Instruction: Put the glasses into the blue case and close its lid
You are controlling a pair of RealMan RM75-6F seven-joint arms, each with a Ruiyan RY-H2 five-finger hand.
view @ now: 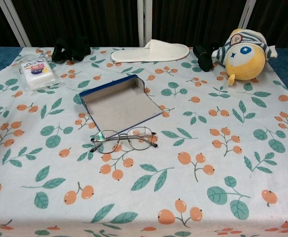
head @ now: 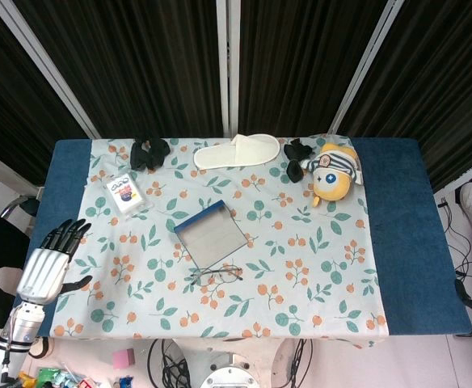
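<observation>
Glasses (view: 125, 140): lie folded at the near edge of the blue case (view: 118, 102), just touching it
Left hand (head: 52, 263): fingers spread, empty, at the table's near-left edge, well apart from the glasses
Right hand: only a sliver shows at far right; cannot tell its state
Risk: thin wire frame may slip or bend under a coarse pinch; temples could snag the case wall
Case: open, shallow, empty

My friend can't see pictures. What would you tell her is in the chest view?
A pair of glasses lies on a leaf-and-berry tablecloth, just in front of an open blue case. Along the far edge are a white slipper, a yellow plush toy, two black bundles and a small white packet. No robot hand shows here.
</observation>
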